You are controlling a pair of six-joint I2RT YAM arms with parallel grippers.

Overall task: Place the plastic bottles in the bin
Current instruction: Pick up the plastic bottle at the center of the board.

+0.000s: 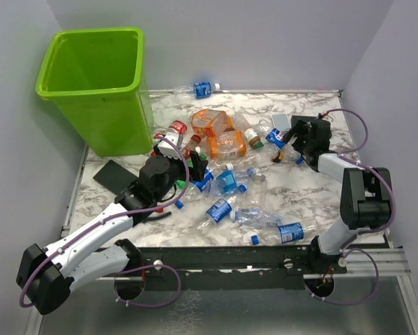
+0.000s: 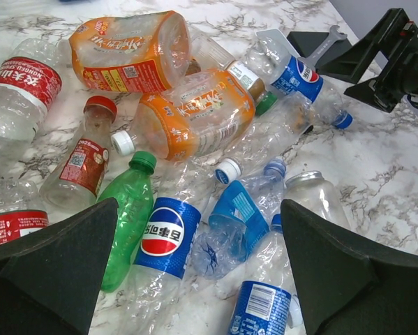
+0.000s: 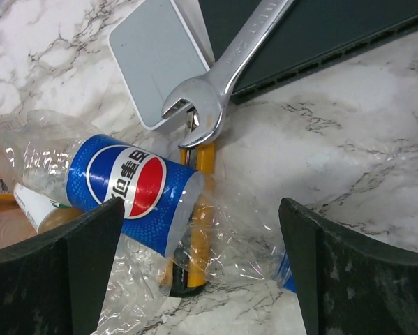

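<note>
The bin [image 1: 97,91] stands at the far left corner of the table [image 1: 313,195], behind and left of the left tool [image 1: 195,167]. The plastic bottles [image 1: 226,185] lie heaped between the left tool and the right tool [image 1: 290,148]. One bottle [image 1: 198,89] lies alone behind the heap. Under the right tool lies a Pepsi bottle [image 3: 128,185]. Just ahead of it, a wrench [image 3: 222,77] rests with its head on a flat pad [image 3: 153,56].

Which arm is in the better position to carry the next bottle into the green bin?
Left. The left end effector, open, hangs over bottles close to the bin; the right end effector, also open, is at the pile's far side.
</note>
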